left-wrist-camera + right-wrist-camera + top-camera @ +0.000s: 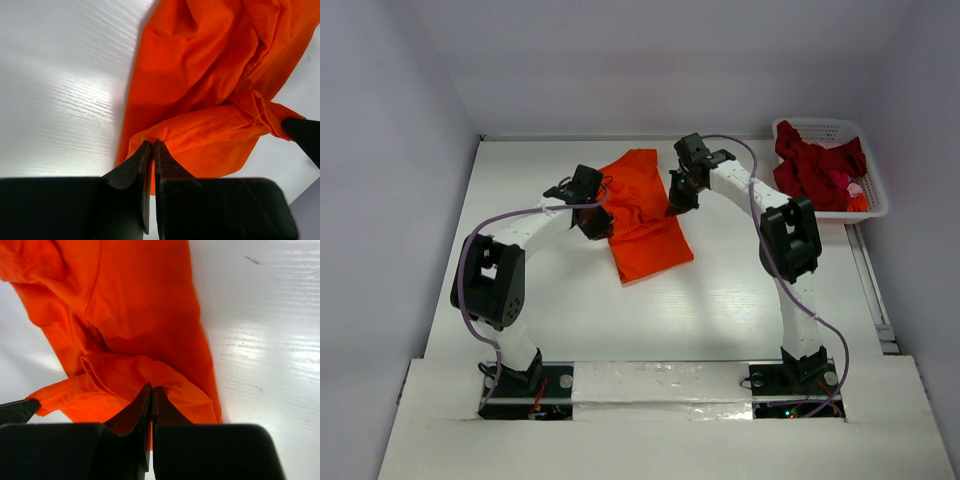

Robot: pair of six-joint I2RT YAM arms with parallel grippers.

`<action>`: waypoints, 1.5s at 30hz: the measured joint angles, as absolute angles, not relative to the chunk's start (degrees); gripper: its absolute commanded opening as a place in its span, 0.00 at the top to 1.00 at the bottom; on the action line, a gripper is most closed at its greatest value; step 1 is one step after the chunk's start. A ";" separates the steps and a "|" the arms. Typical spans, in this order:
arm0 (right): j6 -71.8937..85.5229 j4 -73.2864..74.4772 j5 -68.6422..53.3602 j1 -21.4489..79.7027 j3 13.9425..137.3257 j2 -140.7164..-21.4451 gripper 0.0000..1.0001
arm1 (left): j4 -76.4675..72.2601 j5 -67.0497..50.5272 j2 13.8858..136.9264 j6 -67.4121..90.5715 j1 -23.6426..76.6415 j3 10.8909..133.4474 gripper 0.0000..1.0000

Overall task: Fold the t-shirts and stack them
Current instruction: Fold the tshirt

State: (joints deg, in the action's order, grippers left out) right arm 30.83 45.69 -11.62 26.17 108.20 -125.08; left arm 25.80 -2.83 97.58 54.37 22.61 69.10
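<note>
The orange t-shirt (645,215) lies in the middle of the white table, partly folded lengthwise. My left gripper (597,222) is shut on its left edge, pinching a hemmed fold (200,131) in the left wrist view. My right gripper (680,200) is shut on its right edge, pinching a hemmed fold (130,375) in the right wrist view. Both hold the cloth lifted a little off the table. Dark red t-shirts (815,165) lie crumpled in the white basket (872,210) at the back right.
The white basket sits against the right wall at the back. Grey walls close the table on the left, back and right. A metal strip (873,290) runs along the table's right edge.
</note>
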 measured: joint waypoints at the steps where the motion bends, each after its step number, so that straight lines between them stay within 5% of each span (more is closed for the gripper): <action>1: 30.83 45.65 -11.62 26.17 108.40 -125.56 1.00 | 25.71 -2.92 97.69 54.28 22.41 69.10 0.98; 8: 30.79 45.67 -11.81 26.17 109.32 -128.16 0.97 | 24.67 -3.07 98.52 53.54 21.23 69.10 0.75; 13: 30.13 45.91 -11.53 26.15 110.61 -128.31 0.58 | 23.42 -3.40 98.83 52.93 19.90 69.10 0.43; 17: 29.08 46.59 -10.35 25.98 113.16 -128.31 0.47 | 22.46 -3.38 98.87 52.60 18.13 69.10 0.26; 21: 28.18 47.44 -9.19 25.71 116.51 -128.29 0.50 | 22.52 -3.14 98.83 52.05 16.84 69.14 0.40; 22: 28.05 47.33 -9.06 25.54 116.64 -128.14 0.57 | 22.65 -3.07 98.72 51.88 16.67 69.17 0.49; 23: 27.97 47.48 -8.99 25.52 116.62 -127.92 0.67 | 22.87 -2.98 98.50 51.79 16.62 69.17 0.80; 25: 27.75 47.57 -9.02 25.50 115.90 -127.15 0.99 | 23.77 -2.96 97.60 51.62 16.67 69.17 0.98; 34: 28.29 46.00 -12.38 26.50 105.95 -118.83 1.00 | 23.88 -4.08 89.38 52.18 23.57 66.32 1.00; 45: 28.51 44.64 -15.16 30.46 100.31 -118.93 1.00 | 21.28 -6.24 95.29 54.54 29.52 60.07 1.00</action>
State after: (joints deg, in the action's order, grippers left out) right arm 28.51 44.64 -15.16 30.46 100.31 -118.93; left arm 21.28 -6.24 95.29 54.54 29.52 60.07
